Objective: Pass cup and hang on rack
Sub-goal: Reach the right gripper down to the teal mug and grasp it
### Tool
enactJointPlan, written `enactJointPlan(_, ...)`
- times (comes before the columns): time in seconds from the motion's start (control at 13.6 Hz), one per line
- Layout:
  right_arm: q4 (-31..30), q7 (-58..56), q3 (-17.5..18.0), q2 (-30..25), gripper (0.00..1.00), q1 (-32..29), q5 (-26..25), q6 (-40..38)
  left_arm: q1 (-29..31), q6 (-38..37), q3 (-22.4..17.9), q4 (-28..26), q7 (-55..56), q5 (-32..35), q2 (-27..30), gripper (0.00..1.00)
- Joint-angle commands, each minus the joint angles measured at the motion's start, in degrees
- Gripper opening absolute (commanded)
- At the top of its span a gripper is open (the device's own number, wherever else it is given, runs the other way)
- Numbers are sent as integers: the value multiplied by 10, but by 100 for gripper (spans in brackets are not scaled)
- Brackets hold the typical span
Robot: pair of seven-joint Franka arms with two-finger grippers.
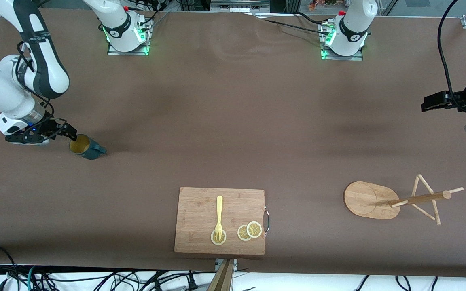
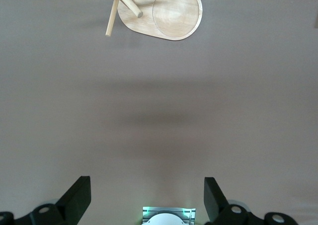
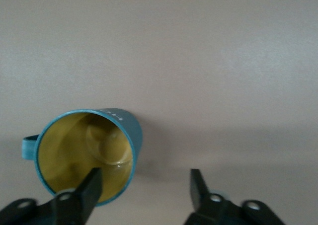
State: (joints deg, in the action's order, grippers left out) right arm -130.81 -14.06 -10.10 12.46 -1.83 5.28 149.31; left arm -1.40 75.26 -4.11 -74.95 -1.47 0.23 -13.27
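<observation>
Right claw [image 3: 141, 190] straddles cup [image 3: 87, 153] rim.

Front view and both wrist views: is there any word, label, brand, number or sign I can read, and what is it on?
Nothing can be read for certain.
Right arm: black band with small white print, too small to read.
Both arm bases: a round dark mark on each, not readable.
Cup: a faint white mark at the rim, too blurred to read.
Rack, cutting board and fork: no text.

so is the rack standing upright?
Yes, the rack stands upright on the table, post and pegs up off the cloth, oval base flat.
</observation>
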Motion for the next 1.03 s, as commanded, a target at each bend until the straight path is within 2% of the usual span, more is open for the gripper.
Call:
enactJointPlan(0.0,7,-12,3,18,37,3,11,29,5,-5,4,17,1,-9,-7,100)
enactJointPlan(0.15,7,-13,14,36,20,3,12,49,5,-5,4,17,1,-9,-7,100)
enactJointPlan(0.22,7,-13,15,36,7,3,11,50,5,-5,4,16,1,-9,-7,100)
enactJointPlan(0.29,7,-13,16,36,0,3,11,50,5,-5,4,17,1,-9,-7,100)
enactJointPlan(0.51,11,-18,24,17,0,4,11,48,5,-5,4,17,1,-13,-7,100)
enactJointPlan(0.66,20,-20,54,-20,0,4,11,28,5,-5,4,17,1,-13,-7,100)
enactJointPlan(0.95,95,-6,139,-45,0,5,11,-161,6,-5,3,16,-2,-13,-7,100)
